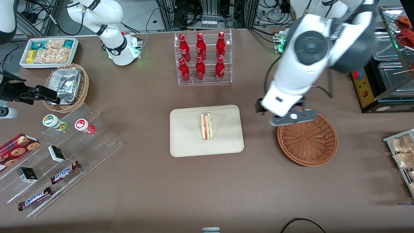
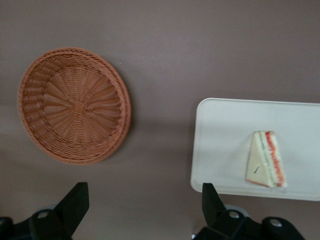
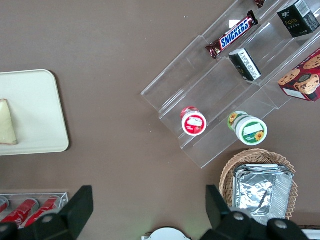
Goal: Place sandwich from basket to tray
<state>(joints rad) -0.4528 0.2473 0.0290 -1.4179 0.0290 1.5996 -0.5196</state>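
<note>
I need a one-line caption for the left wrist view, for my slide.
Open gripper above the table, empty wicker basket beside the cream tray holding the sandwich.

Sandwich (image 3: 7, 123) on tray (image 3: 37, 112), near clear rack (image 3: 220, 95)

Robotics lab arranged as mock convenience shop. Brown-covered table (image 1: 145, 200) is flanked by cable bundles and aluminium framing (image 1: 210, 13) at rear. Shop goods are displayed: red soda bottles (image 1: 201, 57) in clear acrylic rack, Snickers bars (image 1: 64, 172) on stepped acrylic shelf (image 1: 97, 142), white bin of snack packets (image 1: 48, 51). Gripper (image 1: 280, 116) is held above table between tray (image 1: 187, 142) and basket (image 1: 307, 142).
</note>
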